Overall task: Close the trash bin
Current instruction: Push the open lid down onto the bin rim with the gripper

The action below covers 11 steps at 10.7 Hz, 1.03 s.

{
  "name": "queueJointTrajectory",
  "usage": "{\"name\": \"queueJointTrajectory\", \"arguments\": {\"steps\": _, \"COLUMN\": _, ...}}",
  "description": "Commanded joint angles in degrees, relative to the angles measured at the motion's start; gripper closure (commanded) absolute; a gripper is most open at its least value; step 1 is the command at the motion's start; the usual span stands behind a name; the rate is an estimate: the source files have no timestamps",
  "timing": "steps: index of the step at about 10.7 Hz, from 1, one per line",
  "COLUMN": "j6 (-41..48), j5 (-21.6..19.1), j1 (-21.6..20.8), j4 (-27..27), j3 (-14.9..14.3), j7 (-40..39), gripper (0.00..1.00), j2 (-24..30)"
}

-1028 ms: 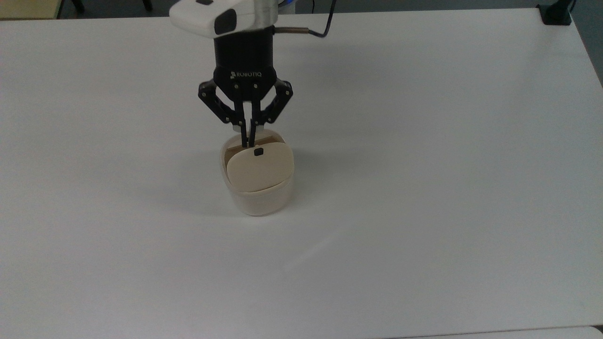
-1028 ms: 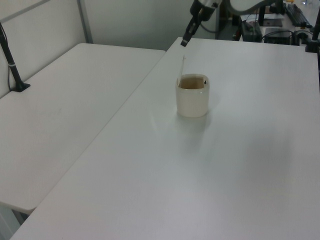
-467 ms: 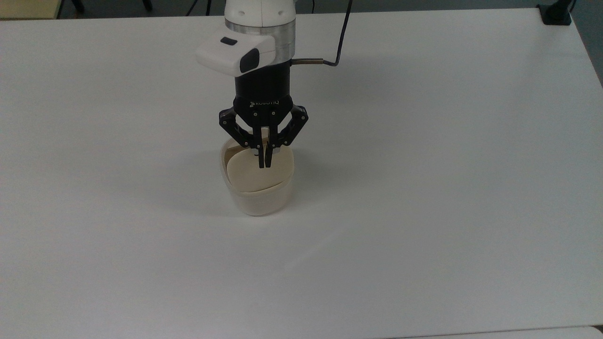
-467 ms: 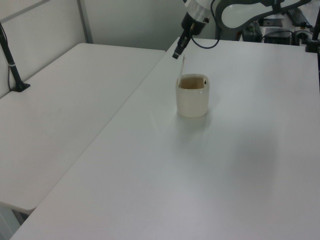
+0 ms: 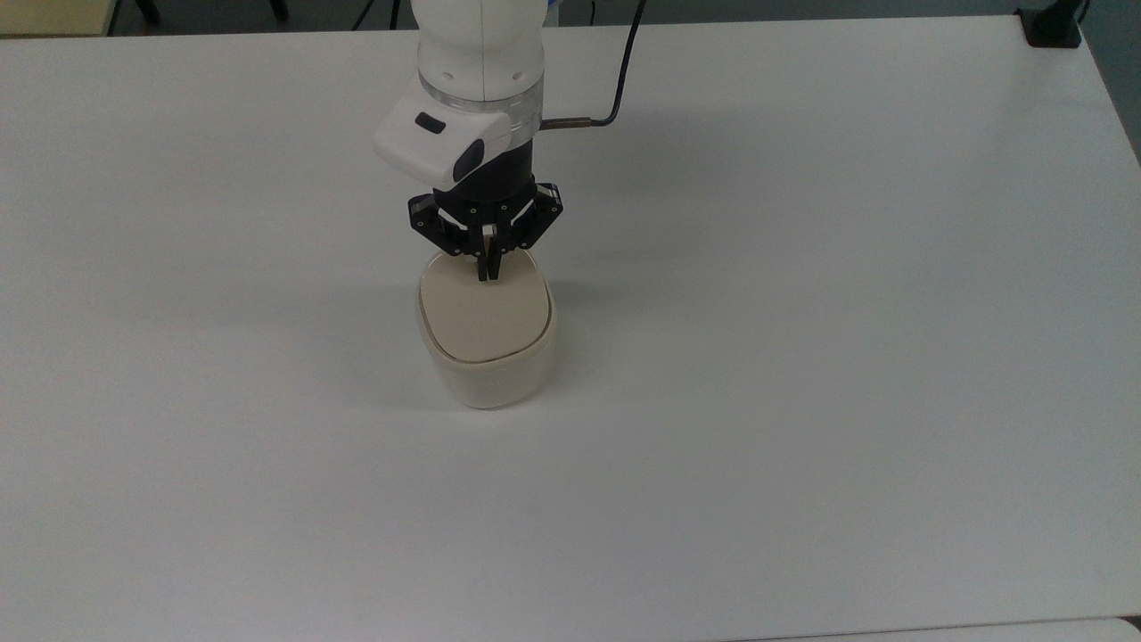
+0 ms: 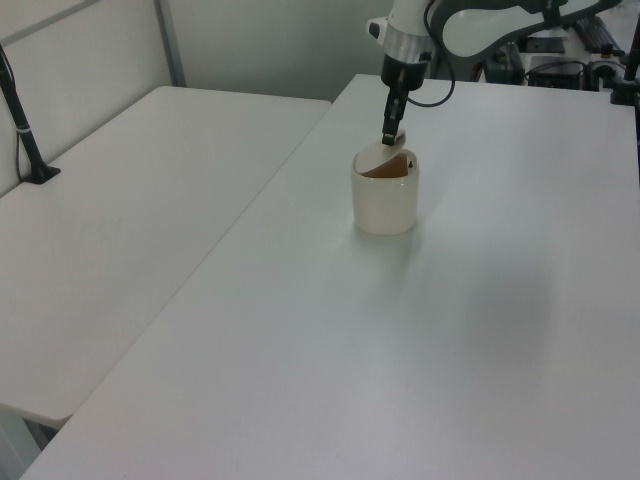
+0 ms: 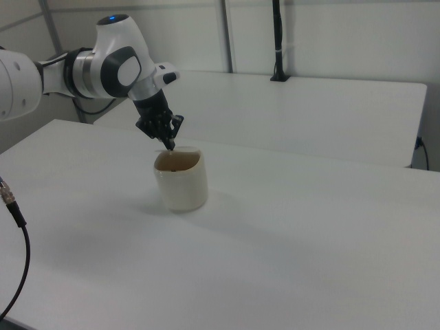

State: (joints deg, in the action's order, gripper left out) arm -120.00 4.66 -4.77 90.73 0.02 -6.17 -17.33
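Gripper [image 5: 486, 272] has come down since 0.5 s ago; fingers pressed together, tips on the far edge of the lid [image 5: 481, 312]. Lid was upright, leaning in the opening; it now lies nearly flat across the trash bin [image 5: 488, 370] in the top view, though the left view still shows it [image 6: 381, 160] tilted with a gap. Black button visible inside the bin's rim, clear of the fingertips. Bin sits mid-table [image 5: 802, 357], unmoved. The ROBOTIQ label on the gripper body, legible earlier, is no longer readable.
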Motion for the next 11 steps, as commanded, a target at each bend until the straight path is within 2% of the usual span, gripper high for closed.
{"name": "queueJointTrajectory", "arguments": {"steps": 1, "j6": 1.3, "j5": 0.6, "j1": -0.2, "j4": 2.2, "j3": -0.2, "j7": -1.0, "gripper": 0.91, "j2": -0.2}}
{"name": "queueJointTrajectory", "arguments": {"steps": 8, "j6": 0.9, "j5": 0.6, "j1": 0.0, "j4": 2.4, "j3": -0.5, "j7": -0.9, "gripper": 0.91, "j2": -3.7}}
{"name": "queueJointTrajectory", "arguments": {"steps": 11, "j6": 2.6, "j5": -0.5, "j1": 1.1, "j4": 1.2, "j3": -0.5, "j7": -0.4, "gripper": 0.88, "j2": 0.6}}
